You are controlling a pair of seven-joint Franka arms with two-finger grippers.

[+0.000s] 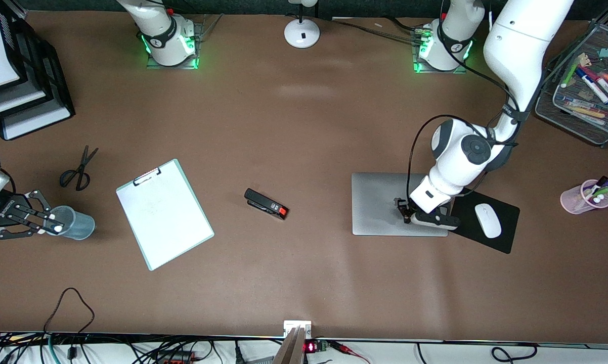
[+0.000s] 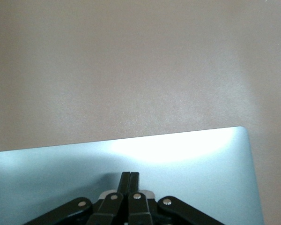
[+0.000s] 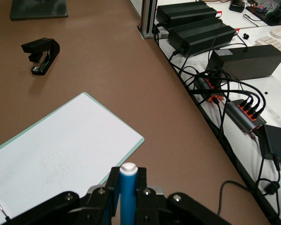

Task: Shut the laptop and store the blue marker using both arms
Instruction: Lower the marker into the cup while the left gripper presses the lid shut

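Note:
The laptop [image 1: 380,202] lies closed and flat, silver-grey lid up, toward the left arm's end of the table. My left gripper [image 1: 407,217] is shut and empty, and its fingertips [image 2: 129,180] are a little above the lid [image 2: 201,159] near one edge. My right gripper [image 1: 51,223] is at the right arm's end of the table, well above a clear plastic cup [image 1: 79,223]. It is shut on the blue marker [image 3: 128,197], with the marker's white end sticking out between the fingers. The closed laptop also shows in the right wrist view [image 3: 37,8].
A clipboard [image 1: 165,213] and a black stapler [image 1: 266,203] lie mid-table. Scissors [image 1: 77,172] lie near the cup. A black mouse pad [image 1: 506,237] with a white mouse lies beside the laptop. A pink cup of markers [image 1: 584,196], a mesh tray [image 1: 587,121] and paper trays [image 1: 15,76] stand at the ends.

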